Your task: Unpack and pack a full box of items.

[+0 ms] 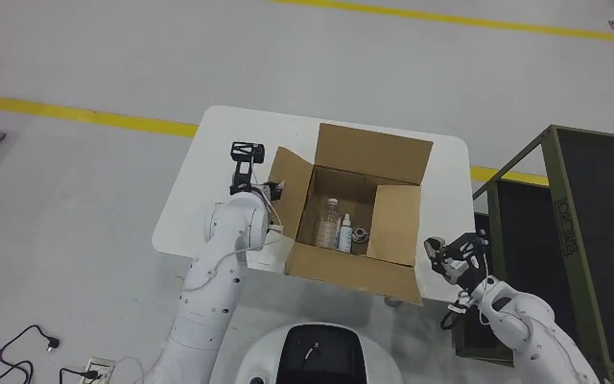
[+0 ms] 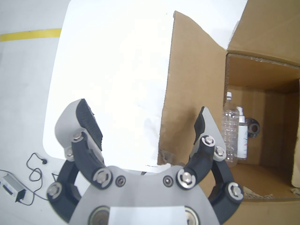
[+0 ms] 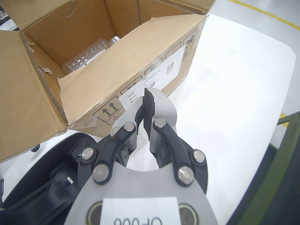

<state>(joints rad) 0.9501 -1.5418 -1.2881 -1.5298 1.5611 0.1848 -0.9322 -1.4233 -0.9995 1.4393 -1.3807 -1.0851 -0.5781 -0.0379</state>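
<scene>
The box [image 1: 350,269] stood open in the middle of the table [image 1: 240,130]. It held a clear bottle [image 1: 329,223], a small white bottle [image 1: 344,233] and a metal fitting [image 1: 360,233]. The clear bottle lay near the box's left wall, its long axis running front to back and its cap toward the table's far edge. The left gripper [image 1: 247,154] hung just outside the box's left side with its jaws apart and empty (probably the nearer arm). The right gripper [image 1: 451,254], closed on nothing, sat near the table's right edge.
</scene>
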